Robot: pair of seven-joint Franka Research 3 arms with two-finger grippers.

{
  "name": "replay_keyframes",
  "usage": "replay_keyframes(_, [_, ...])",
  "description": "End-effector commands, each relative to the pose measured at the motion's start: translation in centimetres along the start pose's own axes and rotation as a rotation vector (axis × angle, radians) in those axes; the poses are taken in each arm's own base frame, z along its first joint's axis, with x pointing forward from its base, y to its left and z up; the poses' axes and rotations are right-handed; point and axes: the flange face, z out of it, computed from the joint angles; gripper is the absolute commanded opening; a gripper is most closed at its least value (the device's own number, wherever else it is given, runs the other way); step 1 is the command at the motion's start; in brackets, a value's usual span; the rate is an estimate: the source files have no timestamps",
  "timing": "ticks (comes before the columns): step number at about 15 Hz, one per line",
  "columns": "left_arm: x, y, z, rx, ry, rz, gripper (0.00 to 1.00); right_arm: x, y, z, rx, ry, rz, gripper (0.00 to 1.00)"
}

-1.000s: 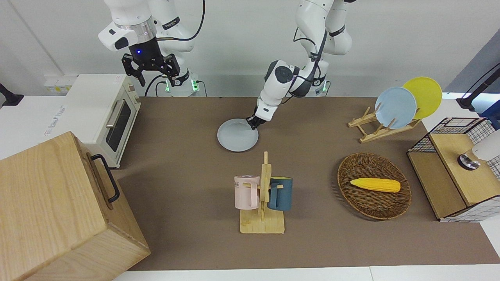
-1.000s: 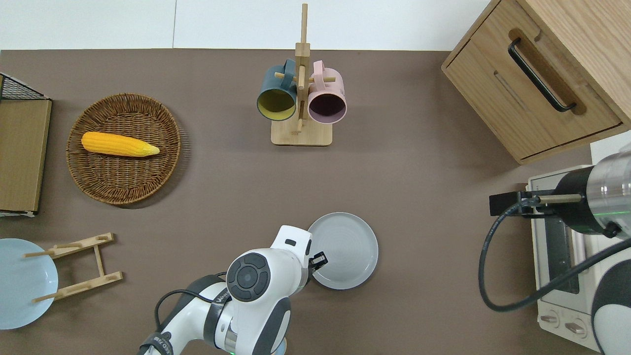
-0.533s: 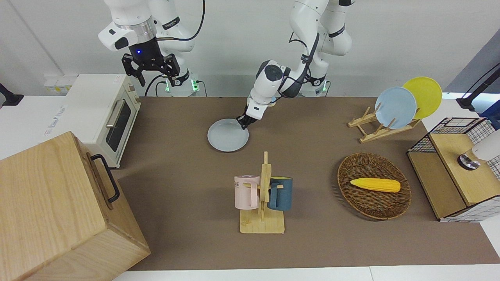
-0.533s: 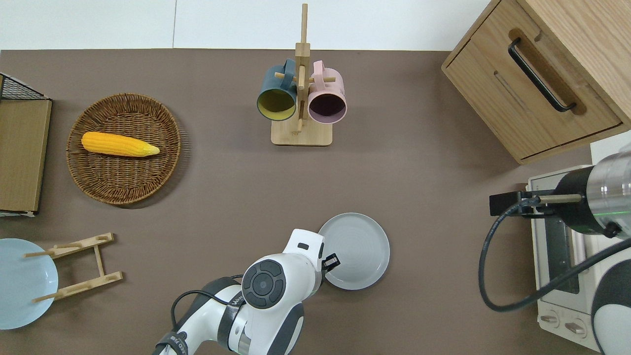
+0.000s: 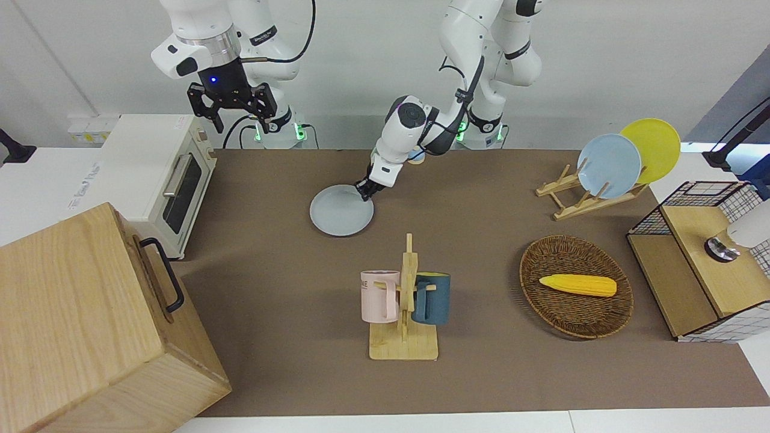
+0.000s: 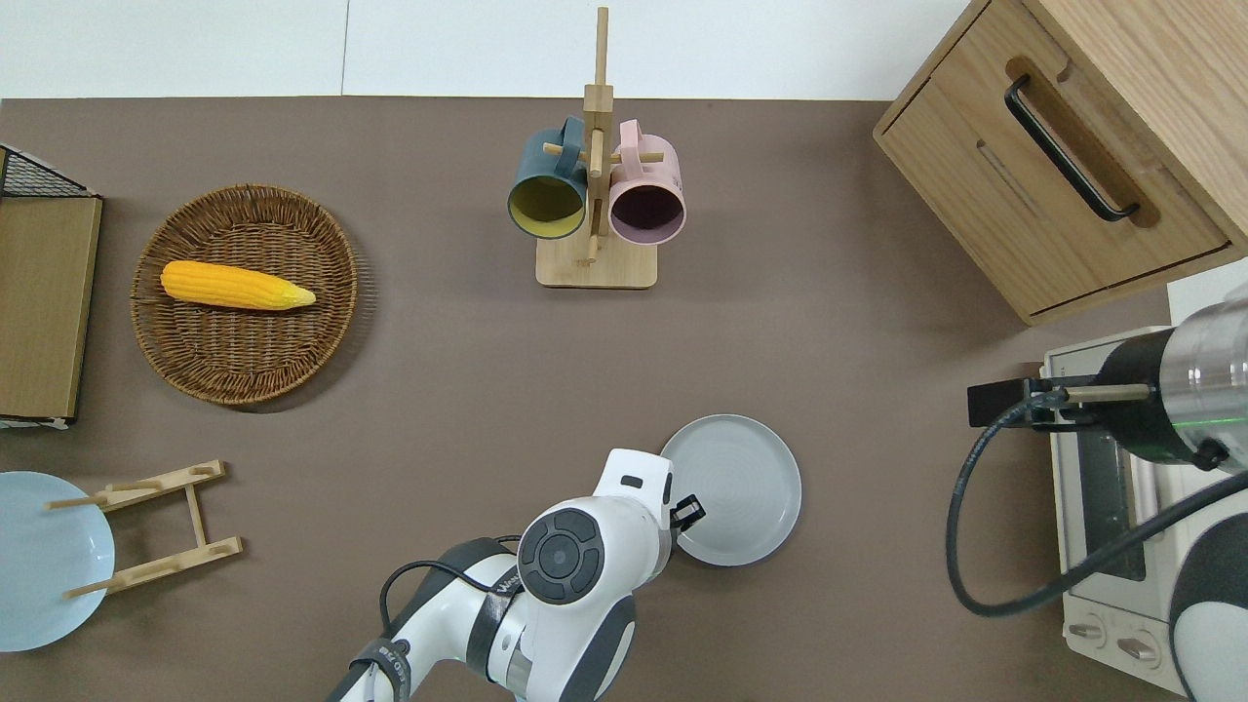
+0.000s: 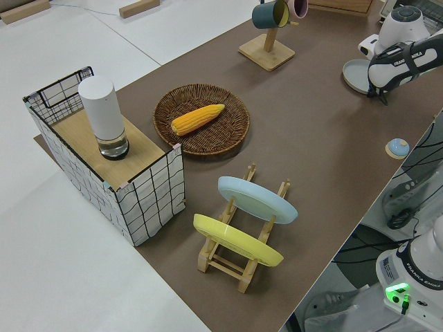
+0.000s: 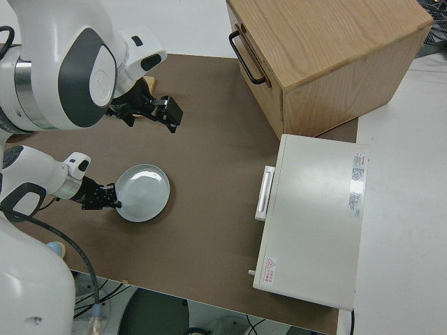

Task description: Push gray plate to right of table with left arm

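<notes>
From the front, my left gripper (image 5: 363, 191) touches the rim of the round, shallow, pale gray-blue plate (image 5: 341, 210) lying flat on the matte brown table (image 5: 481, 240); my fingers are nearly closed. Overhead, the plate (image 6: 736, 487) lies nearer me than the wooden mug rack (image 6: 595, 195). My right arm is parked.

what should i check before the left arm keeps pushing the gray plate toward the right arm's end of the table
1. Left gripper against the gray plate, at the rim on the left arm's side: ok.
2. Plate flat on the table: ok.
3. Bare table between the plate and the toaster oven: ok.
4. Mug rack out of the path, farther from the robots than the plate: ok.
5. Right arm parked: ok.
6. Left gripper's opening: nearly closed.
</notes>
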Motion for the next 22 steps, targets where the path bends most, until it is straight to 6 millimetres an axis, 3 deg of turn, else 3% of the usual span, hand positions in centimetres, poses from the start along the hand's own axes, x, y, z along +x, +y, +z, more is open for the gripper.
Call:
replay_keyframes(1, [0.4,0.1,0.8,-0.002,-0.012,-0.035,0.98,-0.8,0.1,0.0,0.009,-0.004,0.021,0.996])
replay_keyframes(3, [1.4,-0.1,-0.7,0.002,-0.015,-0.050,0.98,-0.8,0.1,0.0,0.009,-0.004,0.022,0.996])
replay_keyframes(7, [3.0,-0.6,-6.0,0.053,-0.052,-0.050,0.98,-0.8,0.1,0.0,0.009,-0.005,0.022,0.996])
replay_keyframes(10, [5.4,-0.9,-9.6,0.104,-0.115,-0.022,0.99,-0.8,0.1,0.0,0.009,-0.004,0.021,0.996])
replay_keyframes(17, [16.5,-5.4,-21.3,0.214,-0.169,0.148,0.99,-0.8,0.1,0.0,0.009,-0.004,0.021,0.996])
replay_keyframes(22, [22.4,-10.7,-25.3,0.290,-0.113,0.317,0.99,-0.8,0.1,0.0,0.009,-0.004,0.021,0.996])
